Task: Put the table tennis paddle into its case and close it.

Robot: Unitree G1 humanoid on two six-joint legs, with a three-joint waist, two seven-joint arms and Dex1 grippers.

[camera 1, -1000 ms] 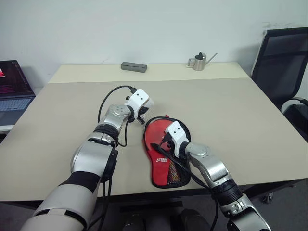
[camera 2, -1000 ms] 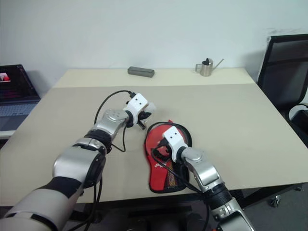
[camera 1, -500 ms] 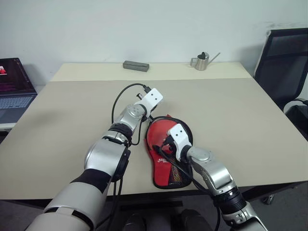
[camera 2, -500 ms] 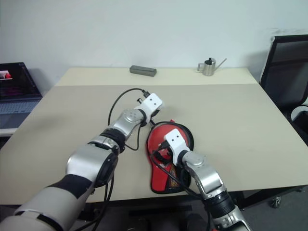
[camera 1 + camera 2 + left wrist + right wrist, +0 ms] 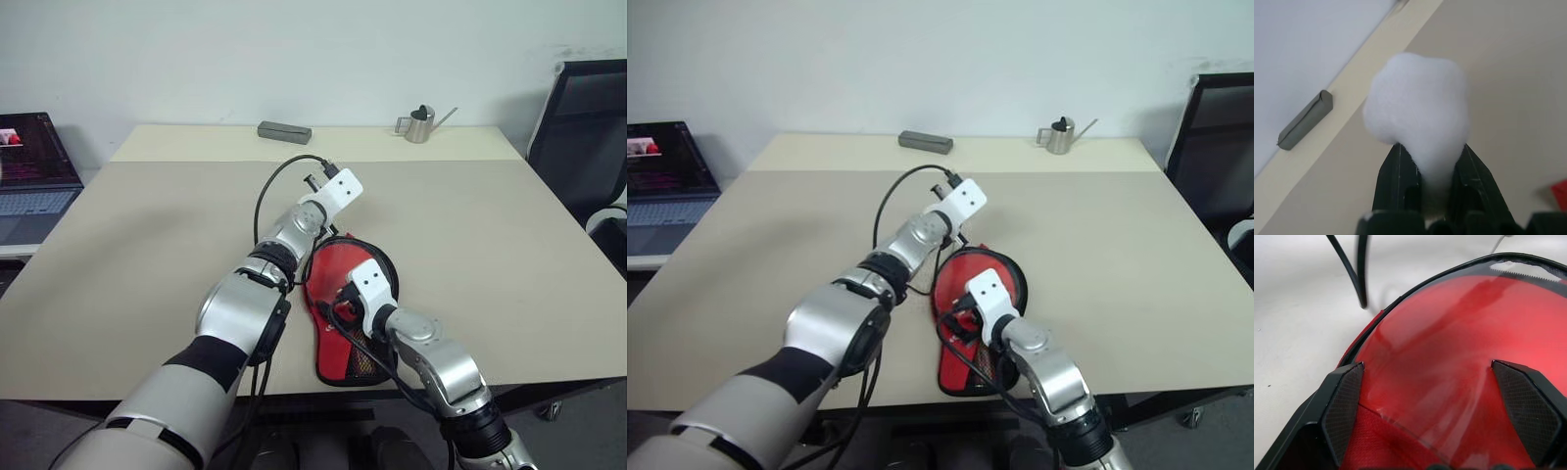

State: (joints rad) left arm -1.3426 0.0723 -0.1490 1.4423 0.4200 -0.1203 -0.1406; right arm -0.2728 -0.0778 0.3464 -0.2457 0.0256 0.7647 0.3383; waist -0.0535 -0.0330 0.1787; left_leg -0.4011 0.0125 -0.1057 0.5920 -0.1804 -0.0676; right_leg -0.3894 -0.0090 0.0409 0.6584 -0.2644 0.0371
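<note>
Since a second ago the left arm has swung across toward the robot's right and a bit higher, so the left gripper (image 5: 1432, 161) now hangs just past the far edge of the case instead of off to its left. Its two black fingers (image 5: 1398, 171) are clamped on a soft white fluffy wad, cotton-like (image 5: 1418, 107), which bulges out past the fingertips; in the head views this arm ends in the white wrist block (image 5: 336, 190).

Right arm has pulled back slightly toward the robot. Right gripper (image 5: 1430, 396) hovers low over the round end of the paddle-shaped soft case, red with a black zipper edge (image 5: 343, 313), jaws spread wide with nothing between them (both black pads (image 5: 1342, 404) frame the red surface in the wrist view). Whether they touch it, cannot tell.

Case lies flat on the beige rectangular table (image 5: 490, 255) near its front edge, round end pointing away from the robot, narrow end with the black mesh pocket toward the robot. Glossy red round face of the table tennis paddle (image 5: 1449, 347) sits at the open round end of the case, under a clear film-like layer; the handle is hidden.

Far edge of the table: small grey rectangular box (image 5: 284, 131) and a small metal watering can with a thin spout (image 5: 419, 124), well apart. Open laptop (image 5: 29, 176) off the table's left side, black mesh office chair (image 5: 588, 117) at the right.
</note>
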